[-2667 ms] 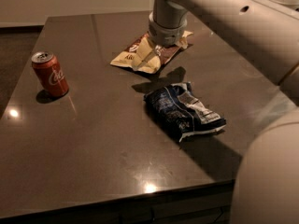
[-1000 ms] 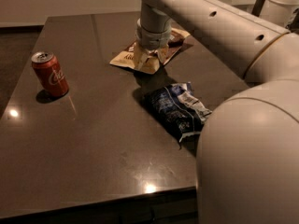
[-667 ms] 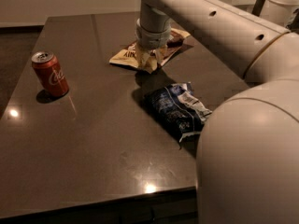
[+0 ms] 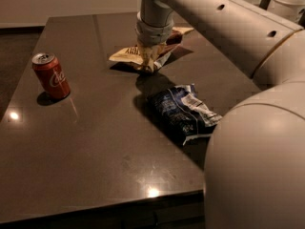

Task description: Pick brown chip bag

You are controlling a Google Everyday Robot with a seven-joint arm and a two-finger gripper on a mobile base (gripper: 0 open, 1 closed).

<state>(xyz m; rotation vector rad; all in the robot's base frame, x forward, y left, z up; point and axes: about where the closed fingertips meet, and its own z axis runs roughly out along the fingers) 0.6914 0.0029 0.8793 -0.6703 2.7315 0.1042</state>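
Brown-and-cream foil: brown chip bag (image 4: pixel 125 55), by the far edge of the desk (image 4: pixel 95 142), long axis slanting toward the far right corner; gripper (image 4: pixel 151 52) directly atop its middle, shut, pinching it.

Office-like room — plain wall (image 4: pixel 71 4), dark table (image 4: pixel 95 128), pincer (image 4: pixel 151 52) above.
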